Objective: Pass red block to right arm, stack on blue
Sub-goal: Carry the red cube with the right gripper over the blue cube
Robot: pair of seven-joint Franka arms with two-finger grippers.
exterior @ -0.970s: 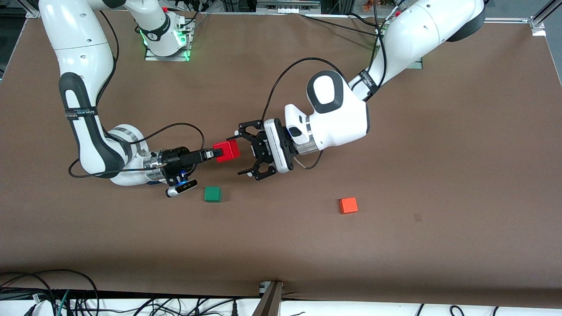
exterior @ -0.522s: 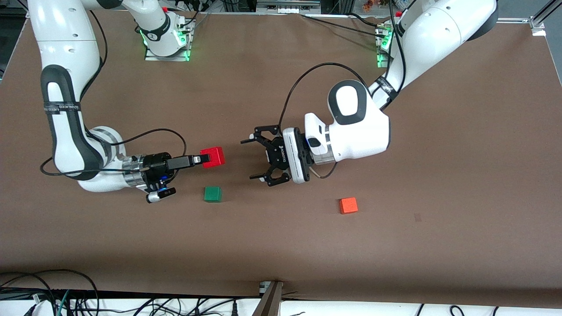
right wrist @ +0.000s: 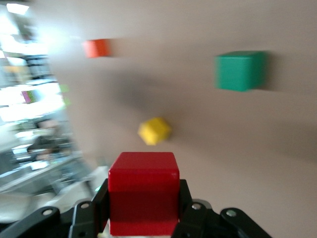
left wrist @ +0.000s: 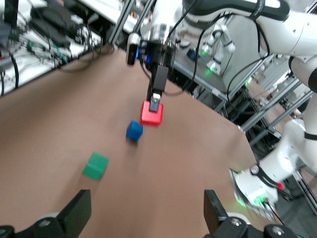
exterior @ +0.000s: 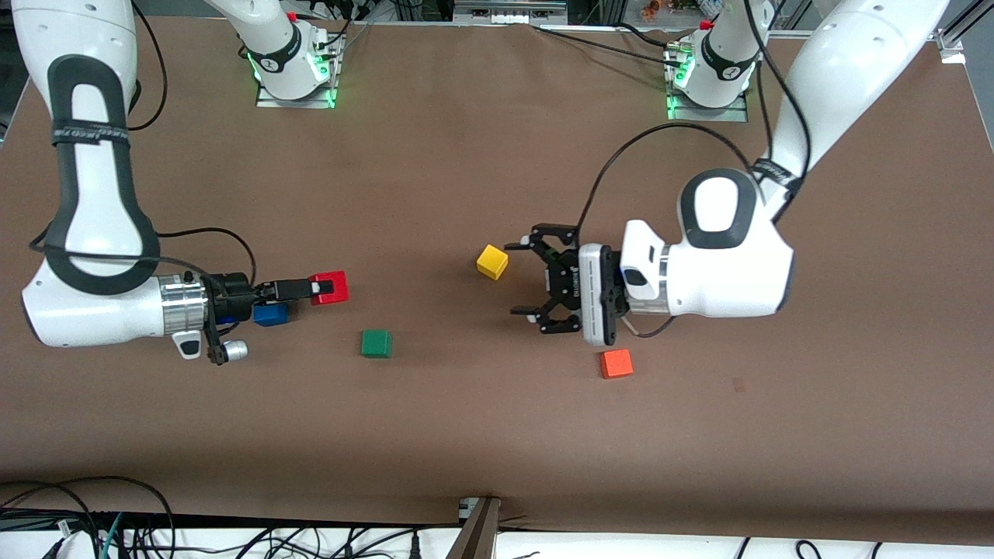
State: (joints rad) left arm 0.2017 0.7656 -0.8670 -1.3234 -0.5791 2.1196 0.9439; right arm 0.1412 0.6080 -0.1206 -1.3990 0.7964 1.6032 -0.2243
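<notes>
**Red cube is with the right arm now, up over the blue one**

Toward the right arm's end of the brown surface (exterior: pixel 497 435), the right arm's black two-finger tool (exterior: pixel 324 289) is pinching the small matte bright red cube (exterior: pixel 329 287), fingers pressed onto two of its sides. You can see the grip clearly in the right wrist view, where the red cube (right wrist: pixel 143 192) sits between the black fingers (right wrist: pixel 89 210). It's up in the air, and the small plain blue cube (exterior: pixel 270 314) sits on the surface right under the tool's fingers, partly covered by them in the front view. From the left wrist view the red cube (left wrist: pixel 151 113) hangs just beside and above the blue cube (left wrist: pixel 134 130), not touching it.

The left arm's tool (exterior: pixel 526 280) is spread wide with nothing in it, held sideways over the middle of the surface, between the small yellow cube (exterior: pixel 492 262) and the small orange cube (exterior: pixel 616 363).

A small green cube (exterior: pixel 376 343) lies nearer the front camera than the red and blue ones, well apart from the orange one.
</notes>
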